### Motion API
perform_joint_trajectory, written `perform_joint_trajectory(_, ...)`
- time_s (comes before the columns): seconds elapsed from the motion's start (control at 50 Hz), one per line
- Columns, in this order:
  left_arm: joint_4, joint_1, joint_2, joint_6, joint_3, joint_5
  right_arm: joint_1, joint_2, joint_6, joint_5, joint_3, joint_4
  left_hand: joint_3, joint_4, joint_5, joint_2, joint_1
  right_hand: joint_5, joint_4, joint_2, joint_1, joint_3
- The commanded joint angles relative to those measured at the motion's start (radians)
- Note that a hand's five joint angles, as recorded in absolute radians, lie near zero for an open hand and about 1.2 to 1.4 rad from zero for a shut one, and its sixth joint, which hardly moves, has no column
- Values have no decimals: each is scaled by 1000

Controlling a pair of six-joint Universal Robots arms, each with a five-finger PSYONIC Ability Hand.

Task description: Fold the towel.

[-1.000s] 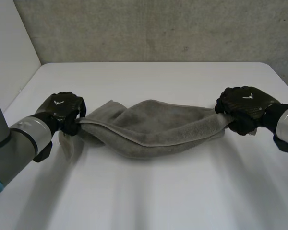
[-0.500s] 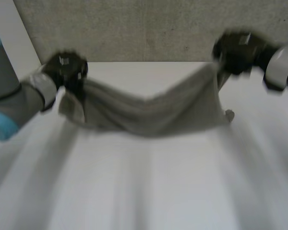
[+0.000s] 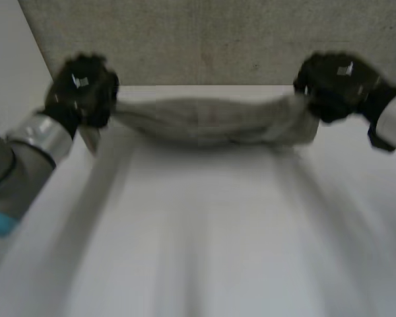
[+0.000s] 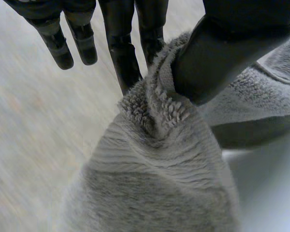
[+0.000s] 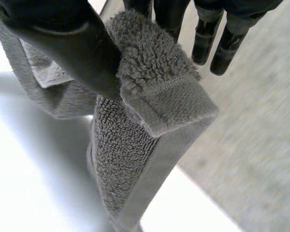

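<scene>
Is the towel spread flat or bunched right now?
Bunched: the towel hangs as a gathered band strung between the left hand and right hand, each pinching an end with its thumb.

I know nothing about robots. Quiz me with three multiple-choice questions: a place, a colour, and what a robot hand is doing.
1. Where is the towel? A bunched in one robot hand; B stretched between the left robot hand and the right robot hand; C on a chair.
2. What colour is the towel? A red; B grey; C blue.
3. The left robot hand is: A open; B an empty fist; C pinching the towel's end.
Answers: 1 B, the head view shows it spanning both; 2 B, grey in every view; 3 C, its wrist view shows the cloth pinched.
</scene>
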Motion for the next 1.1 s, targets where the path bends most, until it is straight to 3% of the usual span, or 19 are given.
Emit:
perform_joint_trajectory(0.02,4,-3,-47,1,-190,3,-12,32,-134,-3,280,-13,-51,-59,89,102,116,61,-76,83,77,-43)
perform_joint_trajectory(0.2,-8,-19,-96,23,-225,2,-42,47,-137,0,380,-66,-51,-59,89,102,116,48,-76,69,63,-43)
perform_joint_trajectory(0.24,-11,-19,-95,27,-227,0,-45,47,-135,2,396,-79,-51,-59,89,102,116,-485,-76,-463,-469,-43)
perform_joint_trajectory(0.34,-14,-17,-89,29,-228,-3,-39,47,-129,0,422,-106,-51,-59,89,102,116,-692,-76,-670,-676,-43)
perform_joint_trajectory(0.72,-33,-13,-86,18,-216,-6,-24,36,-108,23,543,-367,-51,-59,89,102,116,-751,-76,-729,-735,-43)
perform_joint_trajectory(1.1,-53,-17,-29,15,-222,-9,44,-66,7,55,541,-387,-51,-59,89,102,116,-769,-76,-747,-753,-43)
